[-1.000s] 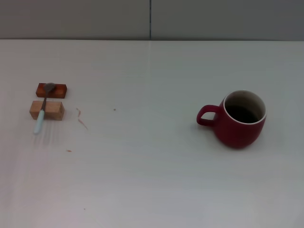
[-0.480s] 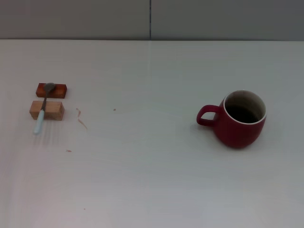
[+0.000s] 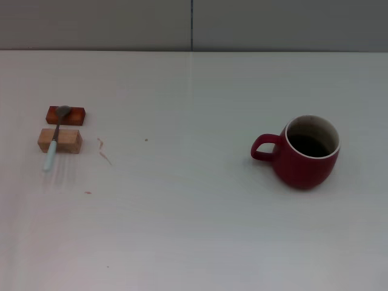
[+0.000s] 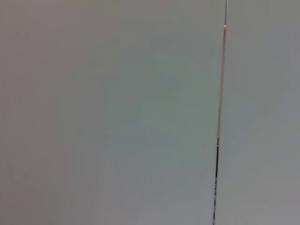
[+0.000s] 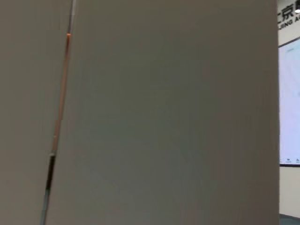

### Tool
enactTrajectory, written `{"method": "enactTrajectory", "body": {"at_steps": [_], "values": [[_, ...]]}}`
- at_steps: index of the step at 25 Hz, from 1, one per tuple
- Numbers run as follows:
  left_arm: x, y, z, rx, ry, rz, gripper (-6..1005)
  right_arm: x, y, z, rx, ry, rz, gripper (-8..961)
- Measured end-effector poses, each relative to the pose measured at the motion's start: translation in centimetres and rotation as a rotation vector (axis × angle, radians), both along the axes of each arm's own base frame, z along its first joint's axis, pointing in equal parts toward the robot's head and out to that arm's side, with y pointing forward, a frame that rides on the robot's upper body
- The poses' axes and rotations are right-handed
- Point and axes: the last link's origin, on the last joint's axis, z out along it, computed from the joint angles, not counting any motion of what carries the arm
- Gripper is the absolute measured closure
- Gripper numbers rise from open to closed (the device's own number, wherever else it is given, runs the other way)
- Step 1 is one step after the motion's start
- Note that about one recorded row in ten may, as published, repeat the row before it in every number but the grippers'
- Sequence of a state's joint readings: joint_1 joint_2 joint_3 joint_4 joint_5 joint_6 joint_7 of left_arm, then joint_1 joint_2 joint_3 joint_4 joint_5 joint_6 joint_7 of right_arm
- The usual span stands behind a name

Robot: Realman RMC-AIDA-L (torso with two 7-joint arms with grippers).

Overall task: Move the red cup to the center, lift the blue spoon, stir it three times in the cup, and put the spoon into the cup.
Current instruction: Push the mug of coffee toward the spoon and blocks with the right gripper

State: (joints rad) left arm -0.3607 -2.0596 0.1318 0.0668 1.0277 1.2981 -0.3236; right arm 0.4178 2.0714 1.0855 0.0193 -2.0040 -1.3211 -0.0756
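A: Is anything shifting compared with a second ago?

B: The right gripper is moving out of view; the head view is staying the same throughout. The red cup is sitting at the right of the frame, handle pointing toward frame left, upright. The blue spoon is lying at the far left, its bowl resting on the dark block and its neck crossing the pale block, with the handle tip sloping down to the table.

A: And the grippers?

B: Neither is showing in the head view. Both wrist cameras are facing only a plain wall, so I cannot tell whether the fingers are spread or pressed together.

A: So no step is under way yet?

B: Actually, the right arm is already moving; the cup is waiting well right of the middle.

A: What is risking trouble?

B: The cup is rounded and glossy, so a grasp off its middle could be tipping it. The spoon is slim and only propped, so a nudge could be knocking it off the blocks.
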Motion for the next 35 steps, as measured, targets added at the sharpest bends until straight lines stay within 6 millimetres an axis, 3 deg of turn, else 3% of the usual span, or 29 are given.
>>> {"method": "enactTrajectory", "body": {"at_steps": [6,15,24,35], "values": [[0.1,0.3,0.3,0.003,0.013,-0.004,323,-0.9,1.7,-2.7,-0.214,-0.367,-0.111,926],[0.4,0.8,0.6,0.005,0.025,-0.014,323,-3.5,0.2,-8.2,-0.409,-0.911,-0.129,939],[0.2,0.7,0.8,0.006,0.033,-0.010,323,-4.1,-2.0,-10.0,-0.439,-1.116,-0.159,940],[0.1,0.5,1.2,0.014,0.043,-0.011,322,-5.9,-3.2,-12.1,-0.466,-1.137,-0.065,942]]}}
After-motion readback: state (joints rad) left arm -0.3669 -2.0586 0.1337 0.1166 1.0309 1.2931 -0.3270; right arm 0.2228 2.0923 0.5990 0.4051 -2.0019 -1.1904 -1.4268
